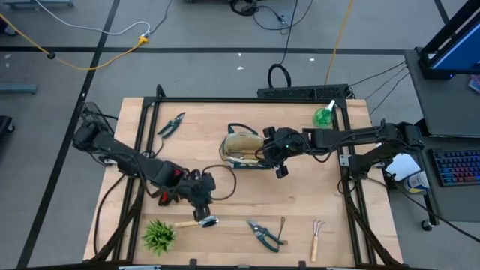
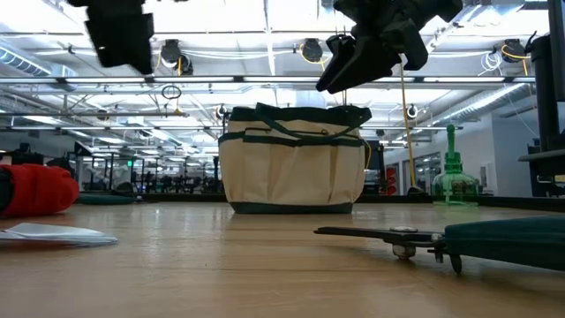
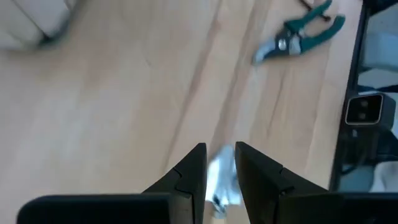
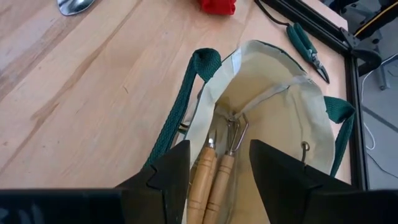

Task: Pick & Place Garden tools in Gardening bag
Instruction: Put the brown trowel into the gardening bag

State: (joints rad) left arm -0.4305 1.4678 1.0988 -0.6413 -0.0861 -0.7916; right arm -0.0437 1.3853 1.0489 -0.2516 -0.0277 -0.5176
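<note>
Over the mouth of the gardening bag (image 1: 241,147), near the desk's (image 1: 300,195) centre, the right gripper (image 1: 274,156) hangs with its fingers (image 4: 165,180) spread apart and nothing between them; two wooden-handled tools (image 4: 210,182) already stand inside the bag, heads down, handles leaning together. At about eight o'clock from the bag, the left gripper (image 1: 204,215) is well above a trowel (image 1: 196,223), whose bright blade (image 3: 219,180) shows in the narrow gap between its fingers (image 3: 193,171); they are neither pinching it nor straddling it. If the grip lands on the thin blade and not the handle, the trowel could well pivot or slip out on the lift, and a skewed lift might knock the spiky green plant (image 1: 158,235) just beside it at seven o'clock. The bag is soft and its looped handle (image 4: 180,102) lies near the opening, so a tool brought in low could snag the strap or tip the bag. Both arms meeting at the bag at once would risk a clash. On the desk are green-handled pruners (image 1: 264,232) at six o'clock, a small fork (image 1: 316,238) at five, a second pair of pruners (image 1: 172,124) at ten, a red glove (image 2: 35,189) by the left arm, and a green spray bottle (image 1: 325,115) at one o'clock.
</note>
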